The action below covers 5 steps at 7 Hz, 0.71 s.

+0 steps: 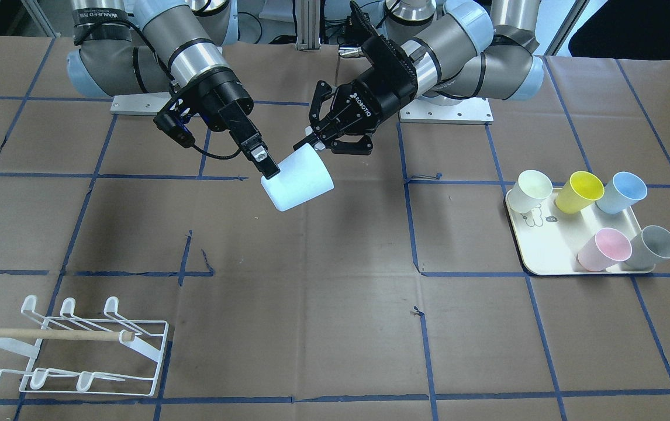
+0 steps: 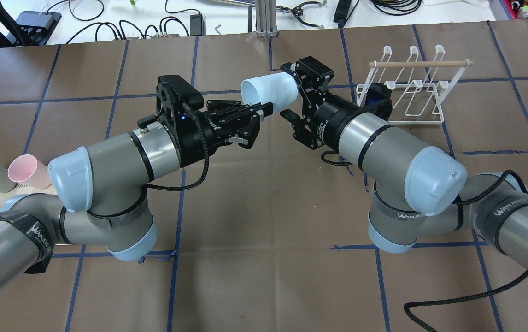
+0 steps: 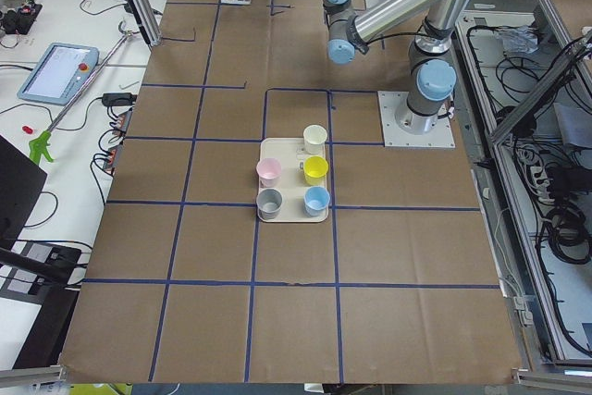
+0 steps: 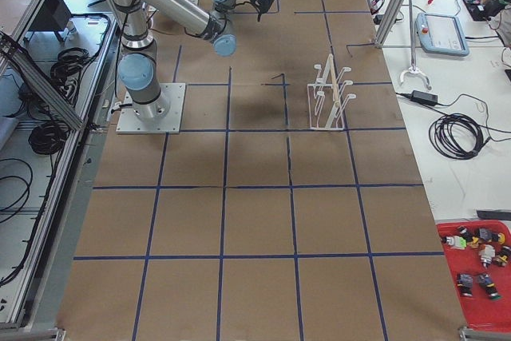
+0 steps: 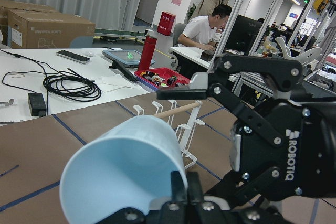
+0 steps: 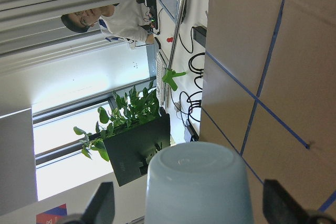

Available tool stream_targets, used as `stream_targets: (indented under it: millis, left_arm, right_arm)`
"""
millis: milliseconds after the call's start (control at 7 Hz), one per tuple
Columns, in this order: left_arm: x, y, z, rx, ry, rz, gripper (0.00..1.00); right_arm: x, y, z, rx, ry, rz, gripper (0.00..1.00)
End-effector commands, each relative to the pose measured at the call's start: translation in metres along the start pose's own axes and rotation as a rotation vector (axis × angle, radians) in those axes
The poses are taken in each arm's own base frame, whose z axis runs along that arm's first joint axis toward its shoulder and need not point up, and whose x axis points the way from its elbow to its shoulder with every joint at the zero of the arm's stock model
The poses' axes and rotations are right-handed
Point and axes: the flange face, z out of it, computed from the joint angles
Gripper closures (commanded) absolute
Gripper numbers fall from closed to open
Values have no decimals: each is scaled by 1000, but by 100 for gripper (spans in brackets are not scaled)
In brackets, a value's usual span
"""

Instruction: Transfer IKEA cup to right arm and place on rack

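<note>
The pale blue IKEA cup (image 1: 300, 181) lies on its side in the air between the two grippers, above the table's middle. My left gripper (image 1: 308, 143) is shut on the lower rim of its open end, as the overhead view (image 2: 266, 109) and left wrist view (image 5: 181, 192) show. My right gripper (image 2: 292, 92) is open, with one finger on each side of the cup's base (image 6: 197, 187) and small gaps. In the front view one right finger (image 1: 266, 165) overlaps the cup and the other is hidden. The white wire rack (image 1: 78, 345) with its wooden dowel stands empty, beyond the right gripper (image 2: 407, 87).
A cream tray (image 1: 539, 257) on my left side holds several coloured cups: cream (image 1: 531, 190), yellow (image 1: 580, 190), blue (image 1: 621, 192), pink (image 1: 604, 248) and grey (image 1: 656, 245). Brown paper with blue tape lines covers the table. People sit at desks beyond the far edge.
</note>
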Motion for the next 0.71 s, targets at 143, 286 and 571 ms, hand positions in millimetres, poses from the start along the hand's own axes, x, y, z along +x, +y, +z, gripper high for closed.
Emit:
stream_targets:
  millis: [143, 286, 571]
  left_arm:
    - [0, 0, 0, 1, -2, 1, 97]
    - [0, 0, 0, 1, -2, 1, 97]
    - [0, 0, 0, 0, -2, 0, 97]
  right_arm:
    - [0, 2, 20, -21, 14, -2, 0]
    - [2, 7, 24, -33, 19, -6, 0]
    - [3, 11, 25, -39, 22, -8, 0]
